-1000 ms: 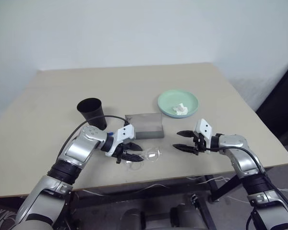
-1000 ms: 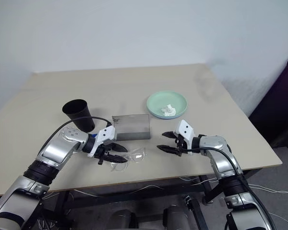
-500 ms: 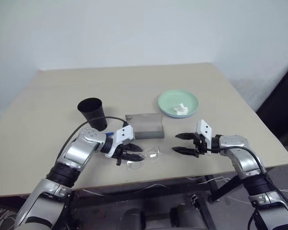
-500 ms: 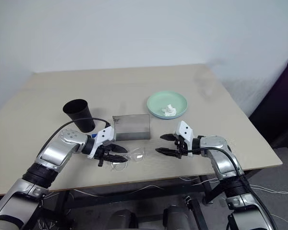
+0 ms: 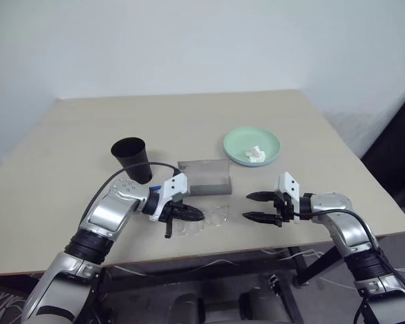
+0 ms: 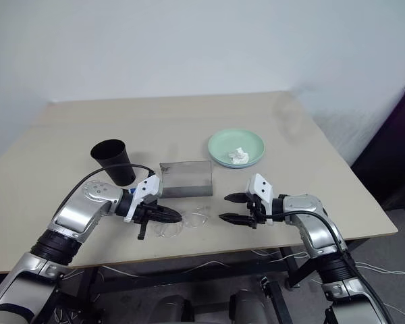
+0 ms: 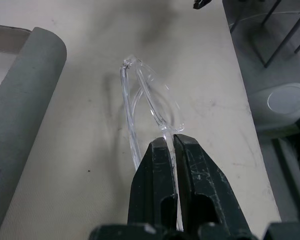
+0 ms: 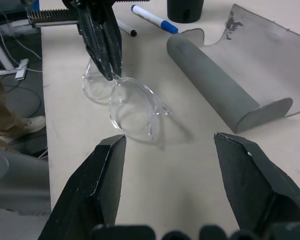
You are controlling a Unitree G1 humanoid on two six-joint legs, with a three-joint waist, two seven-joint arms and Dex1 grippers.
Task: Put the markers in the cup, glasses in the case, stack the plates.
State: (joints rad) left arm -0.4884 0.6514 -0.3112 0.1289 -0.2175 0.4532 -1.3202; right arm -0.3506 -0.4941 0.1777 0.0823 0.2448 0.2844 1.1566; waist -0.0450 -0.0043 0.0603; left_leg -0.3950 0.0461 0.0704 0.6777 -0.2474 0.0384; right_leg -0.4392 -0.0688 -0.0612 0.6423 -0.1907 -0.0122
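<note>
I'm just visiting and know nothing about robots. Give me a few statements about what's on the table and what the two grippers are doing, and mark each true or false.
1. The left gripper is shut on the glasses. True.
2. The right gripper is also clamped on the glasses. False: its fingers stand wide open, short of the frame and not touching it.
3. The case lies open on the table. True: its lid is folded back.
4. A blue-capped marker stands inside the black cup. False: it lies flat on the table near the cup.
5. The green plate holds a small white lump. True.
6. The glasses already sit in the case. False: they are beside it, in front of it.
</note>
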